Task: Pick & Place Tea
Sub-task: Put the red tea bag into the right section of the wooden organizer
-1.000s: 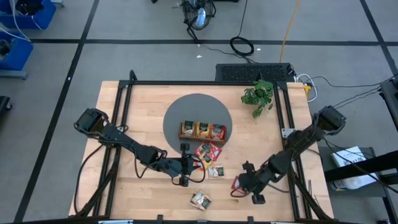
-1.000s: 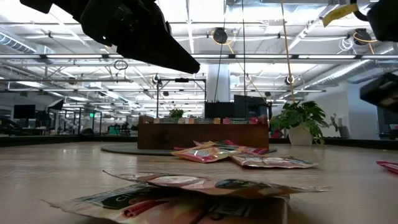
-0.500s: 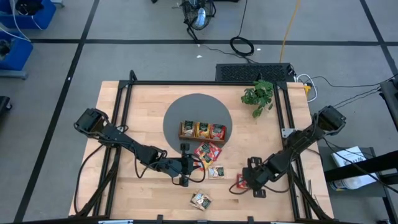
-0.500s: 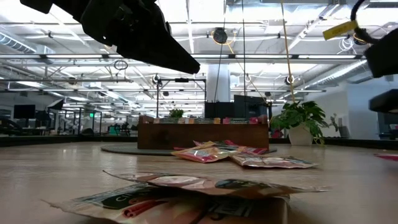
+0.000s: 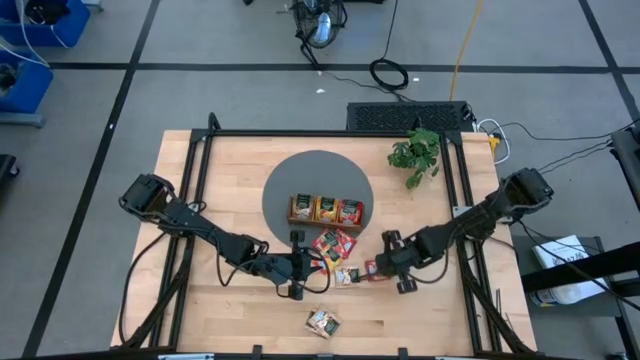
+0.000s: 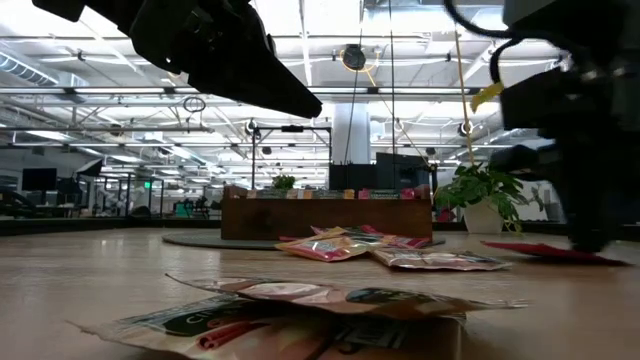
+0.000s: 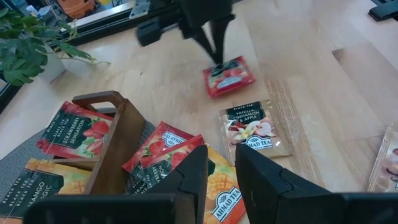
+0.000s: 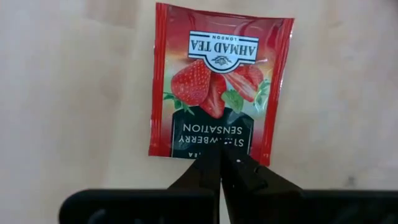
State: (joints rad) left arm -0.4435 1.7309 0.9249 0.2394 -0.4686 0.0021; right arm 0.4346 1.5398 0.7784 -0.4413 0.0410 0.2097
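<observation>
The wooden tray (image 5: 326, 210) sits on a grey round mat (image 5: 300, 172) and serves as the landmark. A potted plant (image 5: 416, 153) stands well off to the tray's far right. Just in front of the tray lies a loose heap of sachets (image 5: 334, 243), red ones over an orange mango one, and nearer the table's front edge than that heap lies a single vanilla sachet (image 7: 252, 127). Two further sachets lie stacked well in front of the tray, near the table's front edge. Nothing stands between the heap and the tray.

The left gripper (image 5: 300, 264) hangs in front of the tray, beside the heap, its fingers (image 7: 189, 174) parted a little with nothing between them. The right gripper (image 5: 385, 262) is in front of the tray and to its right, clenched on the edge of a red strawberry sachet (image 8: 219, 87) that lies flat on the wood, just beside the vanilla sachet.

A second ago the right gripper and its red sachet were closer to the front edge; both have since moved back from it. The left arm has not moved.

The red sachet shows strawberries, a white brand panel and a dark band of lettering.
</observation>
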